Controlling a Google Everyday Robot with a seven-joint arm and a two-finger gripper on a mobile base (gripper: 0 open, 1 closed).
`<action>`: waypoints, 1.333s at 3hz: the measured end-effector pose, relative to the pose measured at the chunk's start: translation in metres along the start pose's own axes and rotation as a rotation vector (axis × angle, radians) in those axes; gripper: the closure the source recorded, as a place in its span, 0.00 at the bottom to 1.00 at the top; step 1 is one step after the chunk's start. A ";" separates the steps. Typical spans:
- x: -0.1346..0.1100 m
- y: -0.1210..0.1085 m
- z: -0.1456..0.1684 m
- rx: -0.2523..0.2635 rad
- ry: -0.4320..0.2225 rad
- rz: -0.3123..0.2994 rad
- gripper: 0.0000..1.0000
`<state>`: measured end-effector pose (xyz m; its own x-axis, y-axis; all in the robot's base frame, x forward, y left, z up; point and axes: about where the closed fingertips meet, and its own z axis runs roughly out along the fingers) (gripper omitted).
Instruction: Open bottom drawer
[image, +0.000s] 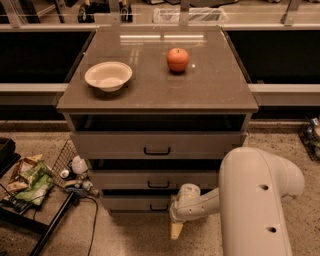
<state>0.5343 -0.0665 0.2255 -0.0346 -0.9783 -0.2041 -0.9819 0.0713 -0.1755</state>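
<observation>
The grey-brown cabinet (157, 97) has three drawers. The bottom drawer (135, 203) is the lowest one, with a flat shallow front and a small black loop handle (159, 208). My gripper (176, 230) hangs low at the end of the white arm (255, 197), just right of and below that handle, close to the floor. It points downward in front of the drawer's right part. It holds nothing that I can see.
A white bowl (108, 75) and a red apple (177, 59) sit on the cabinet top. A wire basket with small bottles (75, 172) and snack packets (31, 180) lie on the floor at the left. A black cable (92, 220) runs across the floor.
</observation>
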 end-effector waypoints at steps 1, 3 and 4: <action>0.001 -0.008 0.021 0.024 0.022 -0.019 0.00; 0.006 -0.041 0.044 0.069 0.089 -0.012 0.00; 0.009 -0.049 0.055 0.056 0.134 -0.002 0.00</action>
<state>0.5921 -0.0686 0.1795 -0.0609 -0.9954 -0.0742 -0.9701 0.0765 -0.2303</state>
